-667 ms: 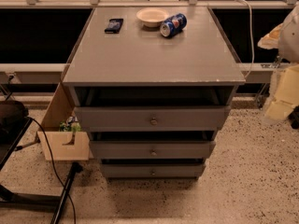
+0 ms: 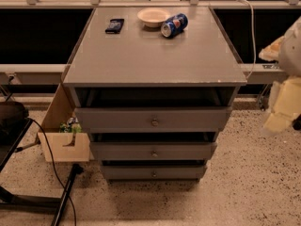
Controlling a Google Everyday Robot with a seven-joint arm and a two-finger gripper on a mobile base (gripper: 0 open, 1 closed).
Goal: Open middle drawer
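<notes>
The middle drawer (image 2: pixel 153 150) is the central of three grey flat fronts in the cabinet, with a small round metal knob (image 2: pixel 154 153). The topmost drawer front (image 2: pixel 153 119) is above it and the lowest drawer front (image 2: pixel 153 172) below. A dark gap shows above each front. My gripper (image 2: pixel 281 105) appears as a blurred cream and yellow shape at the right edge, right of the cabinet at about the height of the top drawer, apart from all the drawers.
On the grey cabinet top (image 2: pixel 155 60) lie a black phone (image 2: pixel 114 25), a white bowl (image 2: pixel 153 17) and a blue soda can (image 2: pixel 174 25) on its side. A wooden box (image 2: pixel 66 145) and black cables (image 2: pixel 61 192) are at the left on the speckled floor.
The gripper at the right edge has dropped slightly. The drawers and the things on top have not moved.
</notes>
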